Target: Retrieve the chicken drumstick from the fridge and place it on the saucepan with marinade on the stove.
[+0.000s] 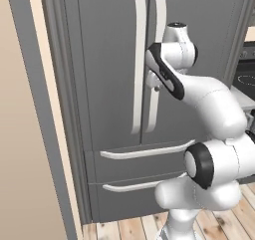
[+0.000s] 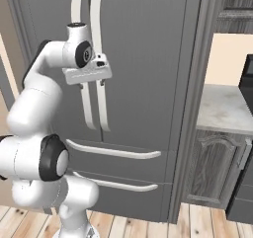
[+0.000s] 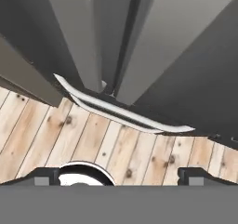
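We see the gripper (image 2: 92,84) with its jaws spread as wide as they go and nothing between them; in the hand view the two dark fingertips (image 3: 199,175) sit far apart at the bottom corners, with bare wooden floor (image 3: 116,146) showing in the gap. In the right base view the hand hangs close in front of the fridge (image 2: 143,59), its fingers pointing down over the two long pale vertical door handles (image 2: 97,29), roughly at their mid-height; we cannot tell whether a finger actually touches a handle or merely stands just in front of it. In the left base view the wrist covers the middle of the right door handle only (image 1: 140,35), and a small dark fingertip shows below the hand there. The arm rises from its base, folds at a raised elbow and reaches forward and up, with the hand turned so that its camera looks steeply down along the door faces to the two curved drawer handles (image 3: 125,109) and the floor below. Both fridge doors are shut and the two bottom drawers (image 2: 123,170) are closed, so the fridge interior is hidden from us. At the right edge of the left base view a sliver of the black stove (image 1: 246,74) shows, well apart from the hand. In the right base view a pale counter (image 2: 225,111) stands beside the fridge over a grey cabinet (image 2: 215,168).
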Controlling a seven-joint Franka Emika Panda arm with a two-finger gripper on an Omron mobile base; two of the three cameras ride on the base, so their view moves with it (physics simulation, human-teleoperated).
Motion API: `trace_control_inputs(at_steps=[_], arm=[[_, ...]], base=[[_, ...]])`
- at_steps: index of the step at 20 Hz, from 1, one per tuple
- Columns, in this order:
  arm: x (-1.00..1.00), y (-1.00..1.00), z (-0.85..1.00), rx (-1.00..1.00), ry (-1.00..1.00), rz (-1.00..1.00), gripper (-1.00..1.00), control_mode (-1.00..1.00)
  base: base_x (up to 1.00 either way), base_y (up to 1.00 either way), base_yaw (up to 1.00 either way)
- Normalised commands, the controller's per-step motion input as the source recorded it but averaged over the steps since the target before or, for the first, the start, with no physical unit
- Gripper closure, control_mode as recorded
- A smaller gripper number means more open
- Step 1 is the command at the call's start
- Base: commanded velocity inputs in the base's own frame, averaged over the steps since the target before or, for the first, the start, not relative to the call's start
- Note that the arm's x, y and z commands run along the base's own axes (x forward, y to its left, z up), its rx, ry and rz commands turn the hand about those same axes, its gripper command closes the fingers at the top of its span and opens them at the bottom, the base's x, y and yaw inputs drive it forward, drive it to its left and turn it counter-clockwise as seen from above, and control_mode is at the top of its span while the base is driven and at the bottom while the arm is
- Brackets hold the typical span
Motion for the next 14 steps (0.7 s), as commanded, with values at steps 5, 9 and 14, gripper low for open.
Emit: trace_control_inputs(at_steps=[5, 9, 14], arm=[[0.42, 0.0, -0.01, 0.01, -0.26, 0.11, -1.0, -1.0], [0.51, 0.0, -0.02, 0.02, -0.18, -0.01, -1.0, -1.0], [0.39, -0.01, 0.0, 0.17, 0.0, -0.14, -1.0, -1.0]], base=[[0.0, 0.0, 0.0], [0.0, 0.0, 0.0], [0.0, 0.0, 0.0]])
